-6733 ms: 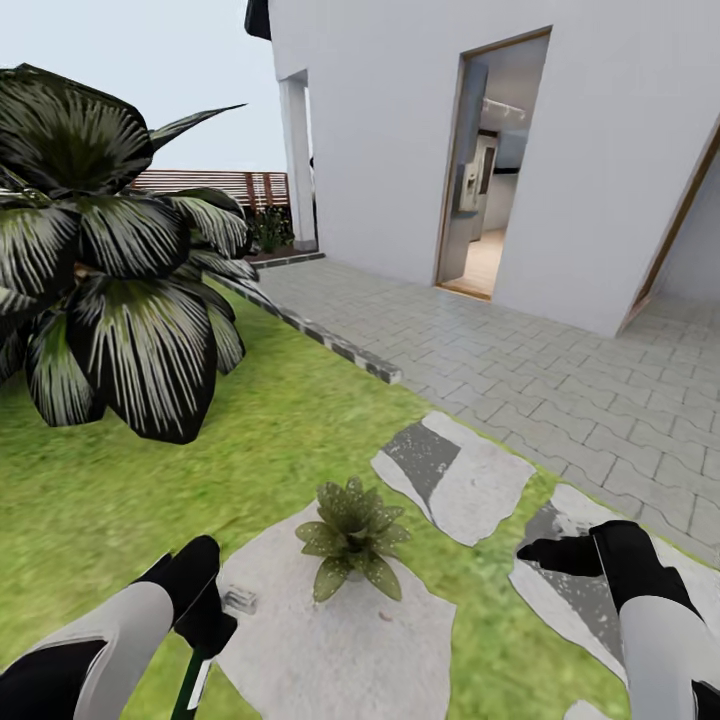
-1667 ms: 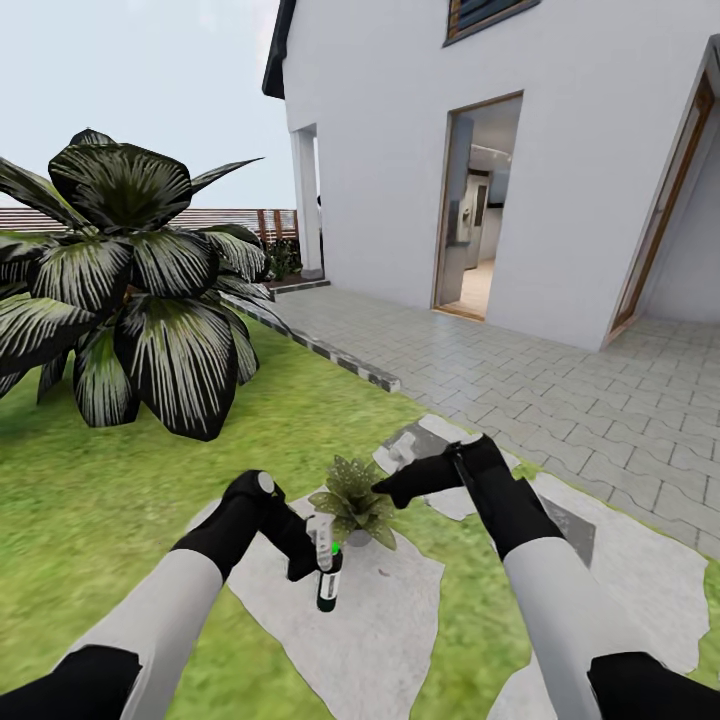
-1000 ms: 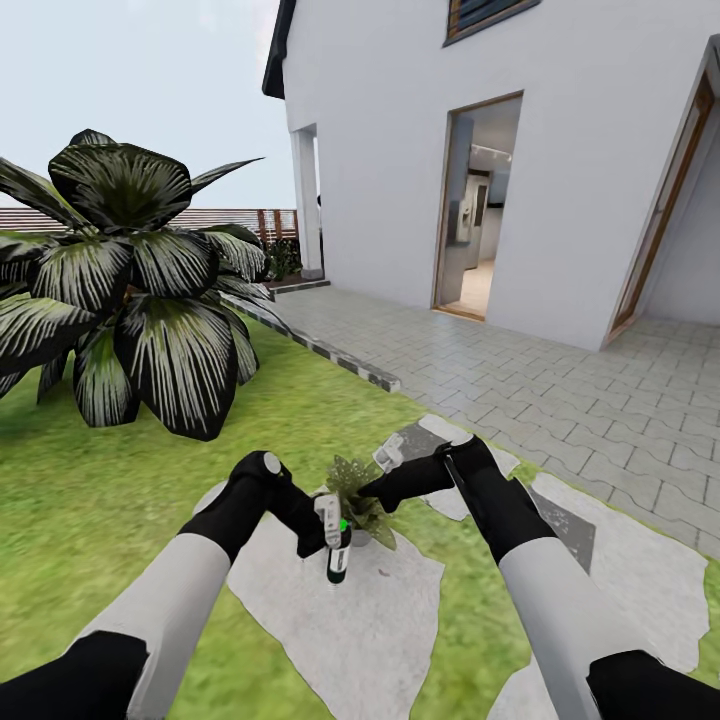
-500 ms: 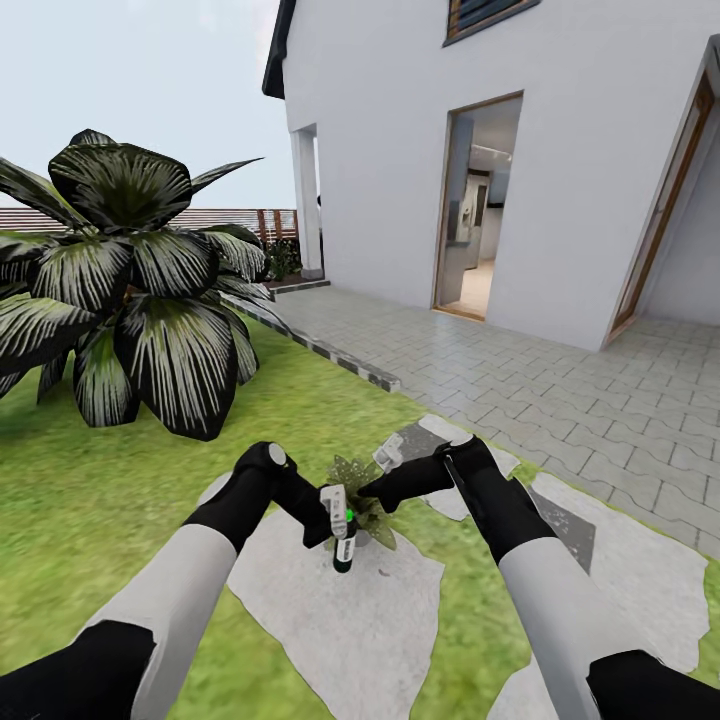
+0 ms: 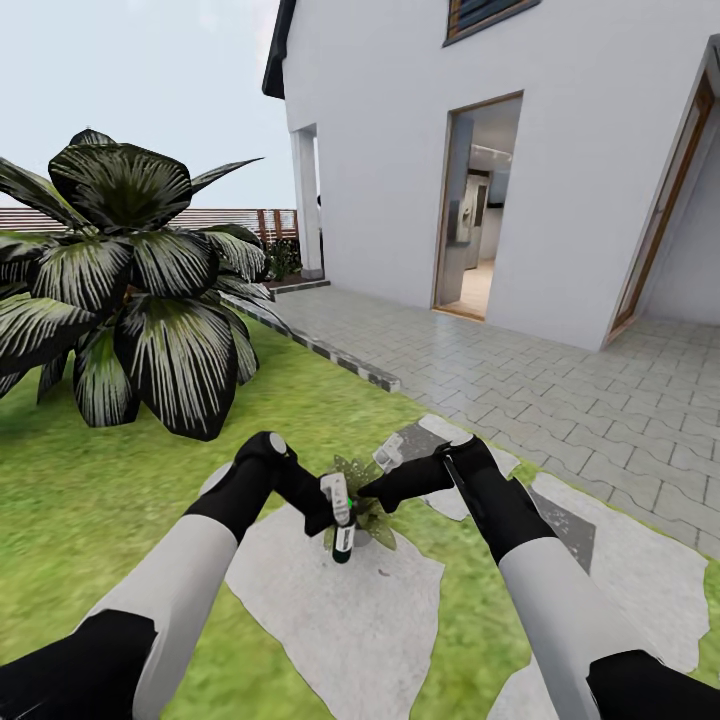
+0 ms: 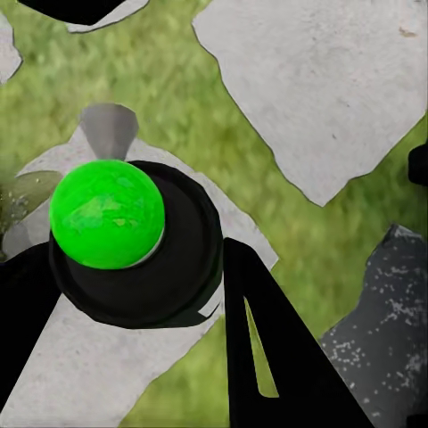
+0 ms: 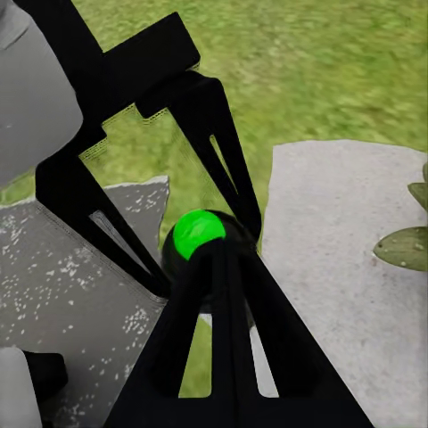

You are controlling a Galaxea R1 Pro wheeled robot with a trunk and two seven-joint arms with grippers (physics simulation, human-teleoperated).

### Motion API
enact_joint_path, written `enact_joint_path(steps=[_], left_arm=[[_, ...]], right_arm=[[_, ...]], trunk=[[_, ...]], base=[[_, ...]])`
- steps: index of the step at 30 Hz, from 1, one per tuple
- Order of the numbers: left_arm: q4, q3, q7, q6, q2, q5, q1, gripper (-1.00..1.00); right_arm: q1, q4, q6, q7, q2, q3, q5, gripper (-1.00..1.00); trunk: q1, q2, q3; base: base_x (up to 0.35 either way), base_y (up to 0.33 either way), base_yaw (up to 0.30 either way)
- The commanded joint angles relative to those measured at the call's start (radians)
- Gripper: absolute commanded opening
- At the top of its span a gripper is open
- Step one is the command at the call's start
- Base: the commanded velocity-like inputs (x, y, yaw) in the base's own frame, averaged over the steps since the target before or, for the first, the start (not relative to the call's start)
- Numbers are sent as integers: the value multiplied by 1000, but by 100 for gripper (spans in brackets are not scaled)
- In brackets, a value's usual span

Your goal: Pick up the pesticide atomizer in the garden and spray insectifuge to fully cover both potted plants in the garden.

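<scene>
The head camera looks forward and down over the lawn toward the house [image 5: 520, 150]. Both wrist cameras look down along their fingers, very near the green-capped atomizer [image 6: 107, 214] between the left jaws, over shared stone slabs [image 7: 348, 232].

Standing on a paving slab [image 5: 340, 620] in the lawn [image 5: 90, 500]: one potted plant [image 5: 362, 492]. Directly before the potted plant, held upright in the left gripper [image 5: 325, 512]: the atomizer [image 5: 341, 520]. Just right of the potted plant: the right gripper [image 5: 375, 492]. Left of it and behind: the palm [image 5: 120, 280]. Behind and right: the house [image 5: 520, 150].
</scene>
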Motion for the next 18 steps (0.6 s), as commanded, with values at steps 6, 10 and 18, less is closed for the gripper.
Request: enact_joint_path(steps=[6,10,18], left_arm=[[-4,0,-5,17,0,-4,-1,-100],[-7,0,-6,17,-2,-3,-1,-100],[-9,0,-5,17,-22,-3,-1,-100]], right_arm=[[-1,-1,7,6,0,-1,7,-100],[-1,-1,7,6,0,-1,7,-100],[-1,-1,7,6,0,-1,7,-100]], trunk=[[0,0,-1],[0,0,-1],[0,0,-1]], base=[[0,0,0],[0,0,0],[0,0,0]])
